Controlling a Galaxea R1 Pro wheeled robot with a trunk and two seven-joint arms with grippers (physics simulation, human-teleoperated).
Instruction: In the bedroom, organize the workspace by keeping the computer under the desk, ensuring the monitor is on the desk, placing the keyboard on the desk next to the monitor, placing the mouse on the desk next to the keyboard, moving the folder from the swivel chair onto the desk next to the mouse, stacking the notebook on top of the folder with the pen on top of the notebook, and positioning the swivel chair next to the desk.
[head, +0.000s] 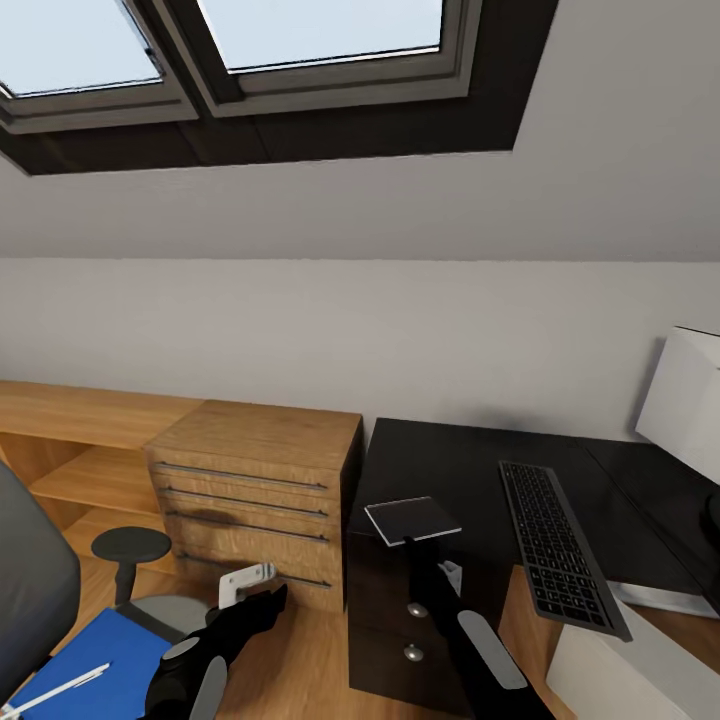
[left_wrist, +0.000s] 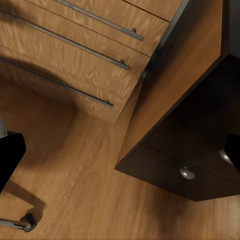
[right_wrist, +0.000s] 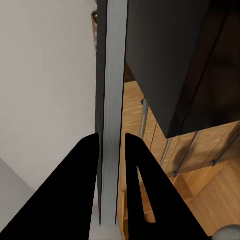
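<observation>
The glossy black bench (head: 450, 470) is carrying the keyboard (head: 558, 545) flat along its right part — the swivel chair (head: 60, 640) is bearing the blue folder (head: 105, 665) and white pen (head: 62, 688).

Keyboard (head: 560, 545) on desk (head: 460, 470), notebook (head: 412, 519) seemingly raised in right gripper.

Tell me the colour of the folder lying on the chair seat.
Bright blue; the folder shows best in the head view, with a white pen lying on it.

Head view looks down over desk (head: 470, 470); both wrist views share the drawer unit (left_wrist: 75, 55) close up.
</observation>
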